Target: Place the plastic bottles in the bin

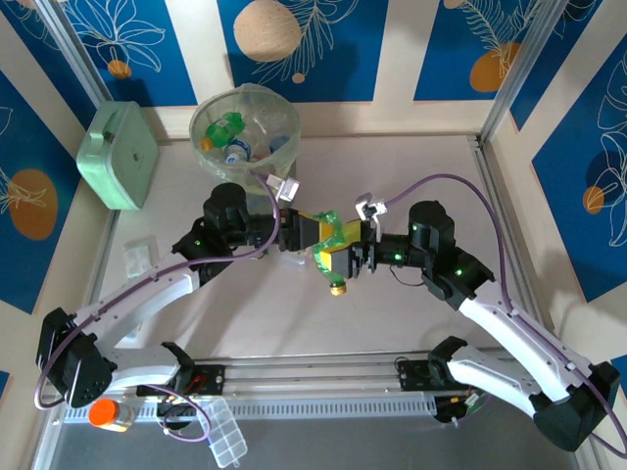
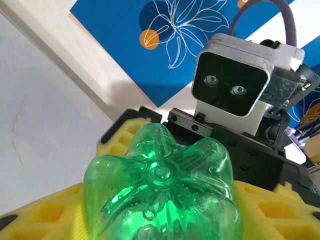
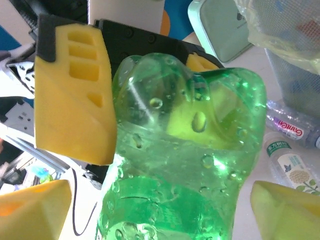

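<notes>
- Green bottle point(image 1: 331, 247): off the table point(image 1: 431, 176), over its middle, between the two tools; lumpy base at the left tool, yellow cap point(image 1: 337, 289) pointing to the near edge; droplets on the inside wall
- Left tool point(image 1: 310, 235): closed on the base end of the green bottle, one yellow finger point(image 3: 70, 95) pressed flat to its side, and it alone has hold of the bottle
- Right tool point(image 1: 359, 253): jaws wide apart, holding nothing; its fingers point(image 3: 282, 210) stand either side of the bottle's body with a gap on each side
- Bin point(image 1: 265, 110): upright at the far left of the table, lined with a thin pale bag
- Contents of the bin: a green bottle point(image 1: 227, 125) with an orange cap and a clear bottle with a blue label, among other bottles, lying loose at the bottom
- Loose stock on the table: a clear bottle with red lettering point(image 3: 295, 130) and a clear bottle with a pale label point(image 3: 290, 167), both lying on their sides near the foot of the bin
- Mint-green box point(image 1: 120, 155): just left of the bin, by the left wall
- Orange-capped container point(image 1: 103, 413): near left corner, kind unclear
</notes>
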You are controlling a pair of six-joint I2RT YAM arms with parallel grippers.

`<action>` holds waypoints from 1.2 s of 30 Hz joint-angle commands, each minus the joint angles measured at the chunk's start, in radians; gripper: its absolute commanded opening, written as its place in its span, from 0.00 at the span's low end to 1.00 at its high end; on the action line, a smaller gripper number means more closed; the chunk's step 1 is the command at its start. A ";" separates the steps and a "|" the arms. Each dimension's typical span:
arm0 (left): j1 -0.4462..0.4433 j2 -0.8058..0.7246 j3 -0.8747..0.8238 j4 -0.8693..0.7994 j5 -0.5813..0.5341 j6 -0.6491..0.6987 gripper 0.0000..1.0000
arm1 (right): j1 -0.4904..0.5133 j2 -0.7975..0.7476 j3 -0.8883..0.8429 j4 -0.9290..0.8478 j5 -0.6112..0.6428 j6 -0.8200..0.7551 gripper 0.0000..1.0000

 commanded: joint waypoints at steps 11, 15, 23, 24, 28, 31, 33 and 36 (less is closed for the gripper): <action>0.272 0.079 0.431 -0.392 -0.140 0.132 0.45 | -0.021 -0.172 0.075 -0.135 0.190 -0.028 1.00; 0.401 0.170 0.609 -0.460 -0.199 0.128 0.44 | -0.035 -0.181 0.080 -0.151 0.192 -0.028 1.00; 0.582 0.411 0.918 -0.570 -0.324 0.087 0.43 | -0.046 -0.179 0.073 -0.184 0.170 -0.040 1.00; 0.582 0.447 0.965 -0.593 -0.327 0.120 0.45 | -0.047 -0.178 0.071 -0.185 0.169 -0.039 1.00; 0.582 0.584 1.131 -0.711 -0.374 0.204 0.45 | -0.047 -0.170 0.063 -0.193 0.170 -0.046 1.00; 0.583 0.647 1.189 -0.756 -0.429 0.232 0.45 | -0.047 -0.159 0.064 -0.197 0.172 -0.049 1.00; 0.584 0.701 1.248 -0.796 -0.419 0.235 0.45 | -0.047 -0.148 0.069 -0.202 0.167 -0.050 1.00; 0.583 0.783 1.334 -0.848 -0.377 0.232 0.45 | -0.046 -0.130 0.074 -0.206 0.167 -0.050 1.00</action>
